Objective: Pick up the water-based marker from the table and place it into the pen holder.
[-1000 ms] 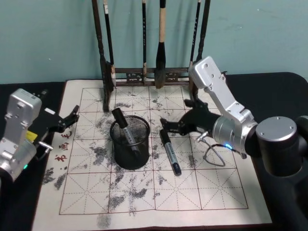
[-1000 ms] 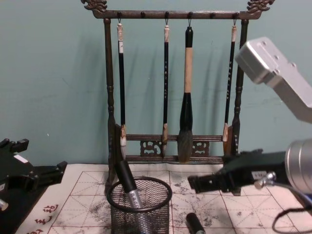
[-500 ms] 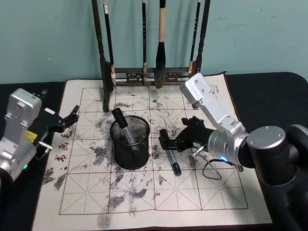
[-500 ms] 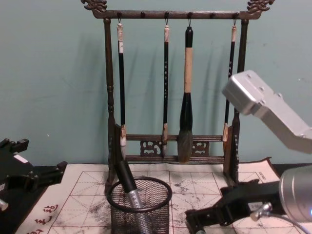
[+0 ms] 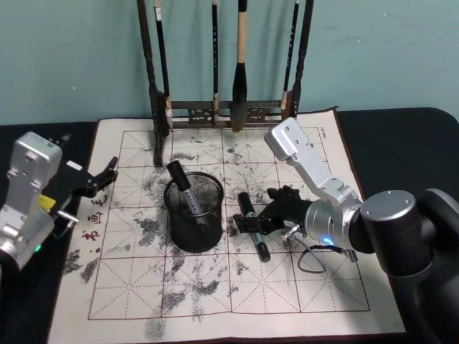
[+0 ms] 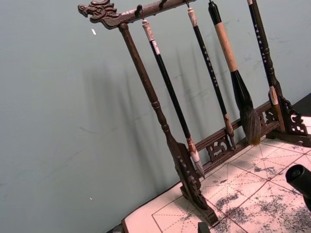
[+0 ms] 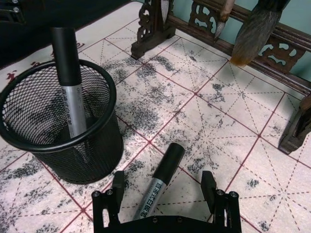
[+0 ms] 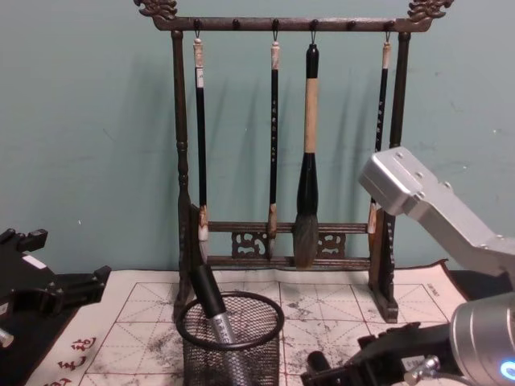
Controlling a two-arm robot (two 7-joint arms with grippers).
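Note:
A black and silver water-based marker (image 5: 246, 203) lies on the ink-stained paper, just right of the pen holder (image 5: 204, 236), a black wire-mesh cup. A second marker (image 5: 183, 190) stands tilted inside the cup. My right gripper (image 5: 252, 223) is low over the lying marker. In the right wrist view the gripper (image 7: 163, 190) is open, one of its fingers (image 7: 118, 187) on each side of the marker (image 7: 164, 170), with the pen holder (image 7: 99, 145) close beside it. My left gripper (image 5: 105, 175) rests open at the paper's left edge.
A tall dark wooden brush rack (image 5: 215, 111) with several hanging brushes stands at the back of the gridded paper mat (image 5: 215, 294). A thin cable loop (image 5: 310, 259) hangs under my right wrist. The black table runs out on both sides.
My right gripper has come down and forward from above the paper and now straddles the lying marker. The left arm, the cup and both markers have not moved.

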